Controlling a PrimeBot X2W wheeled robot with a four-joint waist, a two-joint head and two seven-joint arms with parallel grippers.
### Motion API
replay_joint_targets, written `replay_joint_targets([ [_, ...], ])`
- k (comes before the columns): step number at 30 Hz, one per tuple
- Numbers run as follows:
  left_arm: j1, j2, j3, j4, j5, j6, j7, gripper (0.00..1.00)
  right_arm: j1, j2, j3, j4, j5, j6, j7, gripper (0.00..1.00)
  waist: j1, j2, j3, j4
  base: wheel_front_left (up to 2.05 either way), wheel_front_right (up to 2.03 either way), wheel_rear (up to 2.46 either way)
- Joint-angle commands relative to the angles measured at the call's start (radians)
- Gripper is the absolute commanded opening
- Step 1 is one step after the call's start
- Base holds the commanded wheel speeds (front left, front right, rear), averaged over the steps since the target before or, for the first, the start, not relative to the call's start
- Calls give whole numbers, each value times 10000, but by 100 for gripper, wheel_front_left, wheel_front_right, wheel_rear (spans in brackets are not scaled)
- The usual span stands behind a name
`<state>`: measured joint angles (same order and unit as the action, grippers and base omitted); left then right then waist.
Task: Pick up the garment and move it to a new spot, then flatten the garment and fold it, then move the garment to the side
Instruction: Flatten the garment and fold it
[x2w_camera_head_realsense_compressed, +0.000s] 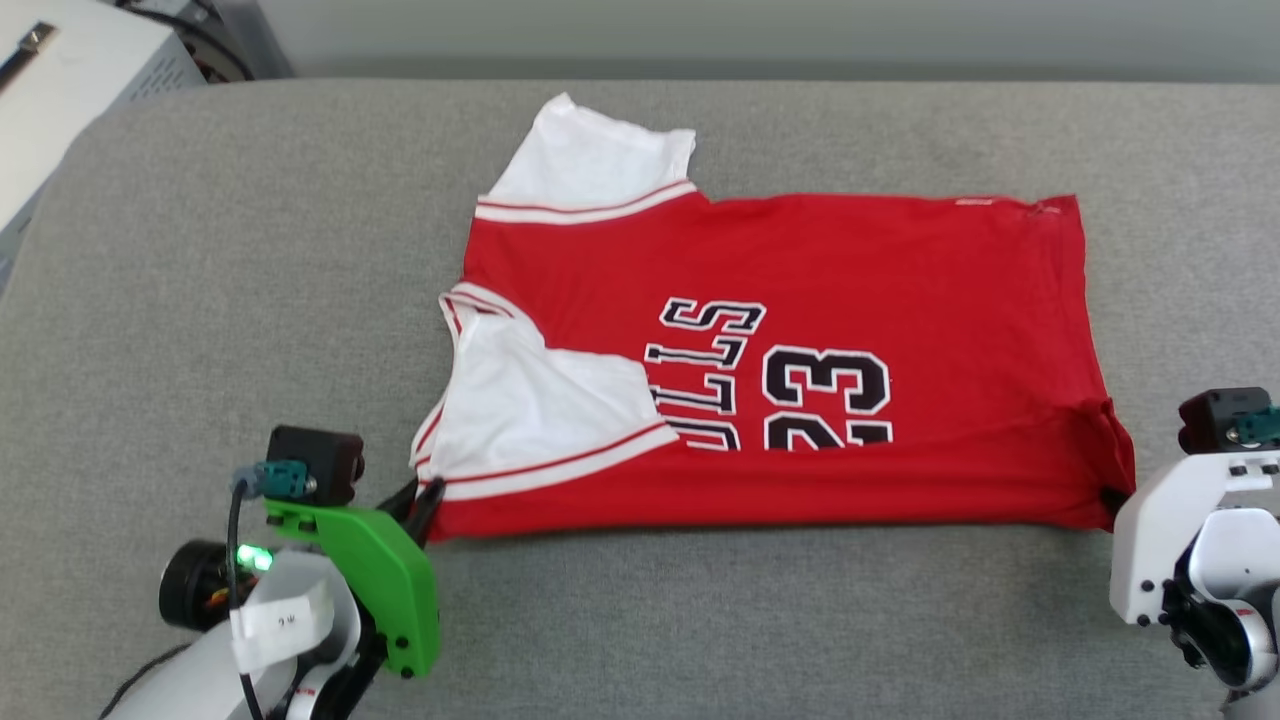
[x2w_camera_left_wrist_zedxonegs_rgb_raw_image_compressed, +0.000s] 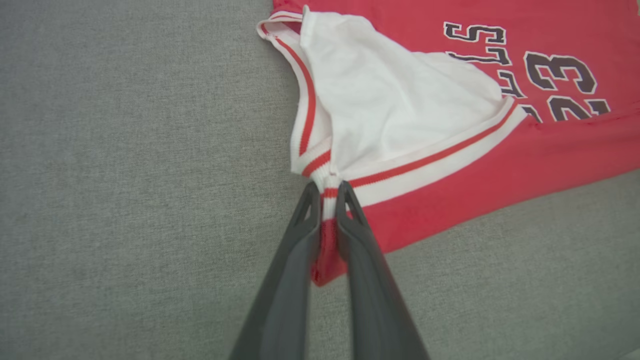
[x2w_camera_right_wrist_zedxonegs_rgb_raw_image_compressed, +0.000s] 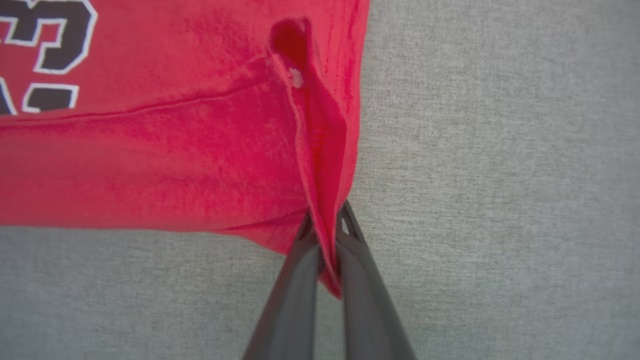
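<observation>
Left jaws are clamped on the near sleeve corner of the shirt (x2w_camera_head_realsense_compressed: 900, 270), right jaws on its hem corner; both corners should be raised together, kept taut.

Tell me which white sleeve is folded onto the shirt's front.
The near sleeve, beside the left tool: it lies folded over part of the lettering. The far sleeve sticks out onto the grey surface.

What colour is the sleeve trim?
Sleeve trim: white with a red stripe, best in the left wrist view.
</observation>
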<state>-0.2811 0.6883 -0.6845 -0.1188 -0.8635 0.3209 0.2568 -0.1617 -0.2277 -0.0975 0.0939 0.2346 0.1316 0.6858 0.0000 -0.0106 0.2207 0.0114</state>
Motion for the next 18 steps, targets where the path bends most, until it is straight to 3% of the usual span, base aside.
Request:
replay_joint_targets([
  [1,277,154,-42,58,-111,14,44,0,225,-148,-88,-153,196,-9,104,0,0,106,-546,-141,0,0,0],
  [9,1190,397,-409,-180,-363,135,392,0,1351,-736,-470,-921,824,-9,983,0,0,106,-1029,-259,0,0,0],
  [18,1868,277,-917,46,-392,257,548,0,2489,-486,-1145,-1376,1040,-9,1907,0,0,106,-1083,-260,0,0,0],
])
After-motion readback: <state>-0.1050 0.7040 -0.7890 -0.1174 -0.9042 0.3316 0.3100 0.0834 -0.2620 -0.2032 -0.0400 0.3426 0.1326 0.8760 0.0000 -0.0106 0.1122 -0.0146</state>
